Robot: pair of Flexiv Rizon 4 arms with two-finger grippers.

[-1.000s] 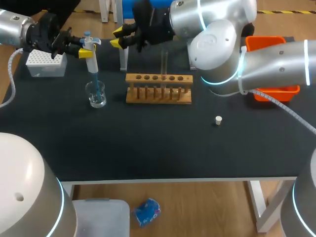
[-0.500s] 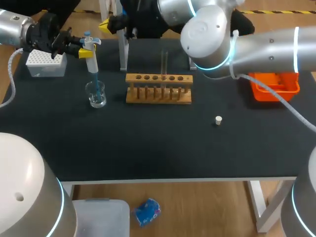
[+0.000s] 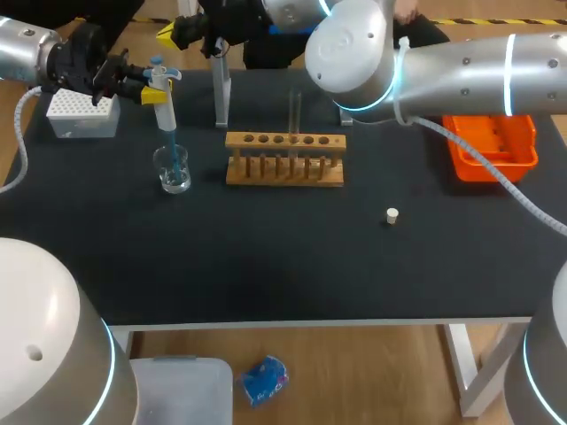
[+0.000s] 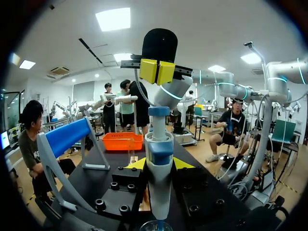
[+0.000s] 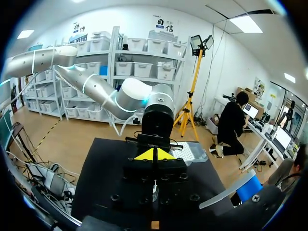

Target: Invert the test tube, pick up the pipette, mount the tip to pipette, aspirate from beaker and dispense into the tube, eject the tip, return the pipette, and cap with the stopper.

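My left gripper point(image 3: 142, 87) is shut on the blue and white pipette point(image 3: 162, 96), which is upright with its blue tip down in the glass beaker point(image 3: 174, 170). In the left wrist view the pipette point(image 4: 159, 144) stands between the yellow fingertips point(image 4: 137, 164), and the beaker rim point(image 4: 156, 225) lies under it. My right gripper point(image 3: 171, 34) is shut on nothing at the table's far left, and its closed tips point(image 4: 157, 71) hang just above the pipette's plunger. A clear test tube point(image 3: 295, 111) stands in the wooden rack point(image 3: 283, 159). The white stopper point(image 3: 392, 214) lies on the mat.
A white tip box point(image 3: 81, 115) sits at the far left behind the beaker. The pipette stand point(image 3: 221, 88) rises beside the rack. An orange tray point(image 3: 493, 143) stands at the right. My right arm spans the table's far side above the rack.
My right arm has swung left and farther back, and its fingers have gone from apart to shut. The left arm, pipette and beaker have stayed put.
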